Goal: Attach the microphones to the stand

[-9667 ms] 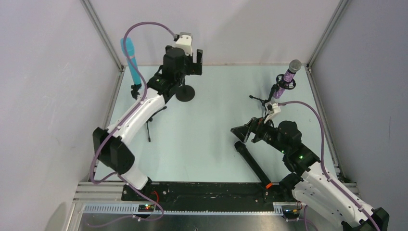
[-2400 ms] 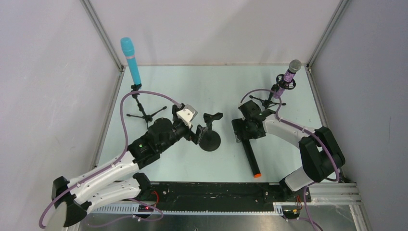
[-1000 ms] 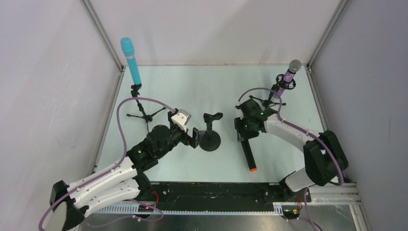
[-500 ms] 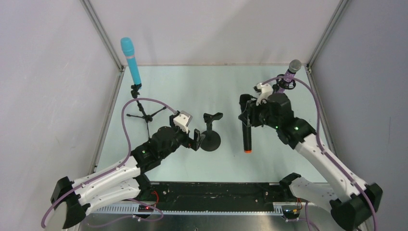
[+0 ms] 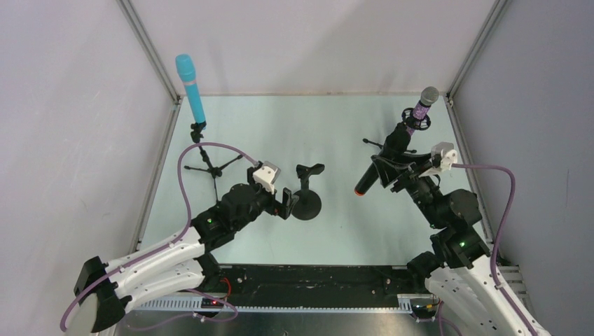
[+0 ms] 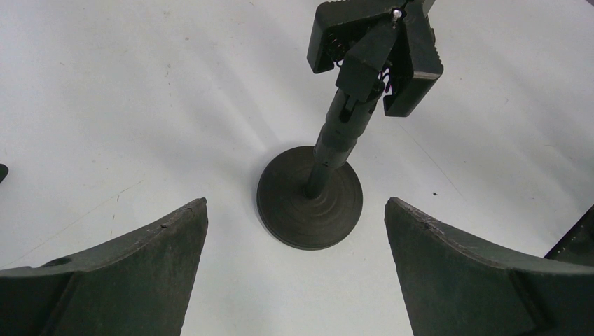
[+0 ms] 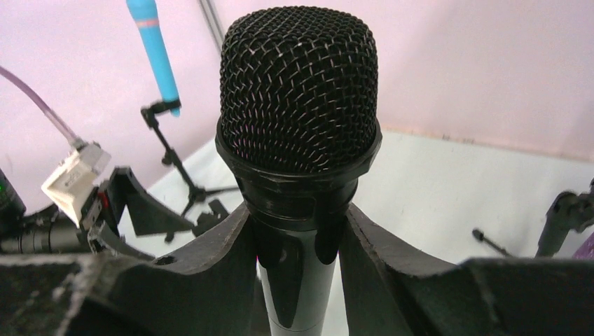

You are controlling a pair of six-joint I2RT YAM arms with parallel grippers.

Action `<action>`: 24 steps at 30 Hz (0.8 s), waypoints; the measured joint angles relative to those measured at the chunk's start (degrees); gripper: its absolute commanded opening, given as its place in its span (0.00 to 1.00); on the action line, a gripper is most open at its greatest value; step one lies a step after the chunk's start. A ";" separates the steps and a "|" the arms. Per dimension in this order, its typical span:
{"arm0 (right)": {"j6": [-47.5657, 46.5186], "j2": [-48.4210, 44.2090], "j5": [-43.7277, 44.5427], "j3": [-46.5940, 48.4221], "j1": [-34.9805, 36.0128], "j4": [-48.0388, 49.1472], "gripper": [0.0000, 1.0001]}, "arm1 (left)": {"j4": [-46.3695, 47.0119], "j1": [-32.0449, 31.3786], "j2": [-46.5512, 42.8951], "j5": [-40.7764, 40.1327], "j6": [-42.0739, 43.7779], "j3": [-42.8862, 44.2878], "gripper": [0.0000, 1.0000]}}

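Note:
My right gripper [image 5: 394, 170] is shut on the black microphone [image 5: 373, 175] just below its mesh grille [image 7: 300, 91] and holds it in the air, tilted, with its orange-ringed end [image 5: 358, 191] pointing down-left. A black stand with a round base [image 5: 306, 204] and an empty spring clip [image 5: 310, 169] stands mid-table. My left gripper [image 5: 284, 203] is open right beside that base [image 6: 309, 206], which lies just ahead of the fingertips [image 6: 175, 231]. The light blue microphone [image 5: 190, 85] sits upright on a tripod stand [image 5: 207, 165]. The purple microphone [image 5: 423, 103] sits on the stand at the back right [image 5: 412, 124].
Grey walls with metal frame posts [image 5: 148, 52] close in the pale table on three sides. The tripod's legs [image 5: 224, 165] spread out beside my left arm. The purple microphone's stand is close behind my right gripper.
My right arm has lifted the black microphone off the table, swung right and tilted it, orange end now down-left. The left arm has moved lower and toward the front.

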 measured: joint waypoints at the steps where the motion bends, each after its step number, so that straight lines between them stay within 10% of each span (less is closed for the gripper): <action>1: -0.11 -0.52 0.33 -0.79 0.00 1.46 0.00 | 0.00 0.00 0.00 0.00 0.17 0.00 1.00; 24: -2.62 -1.05 -0.96 -6.38 -0.04 10.64 0.00 | 0.13 1.51 -3.72 16.70 20.72 -1.42 1.00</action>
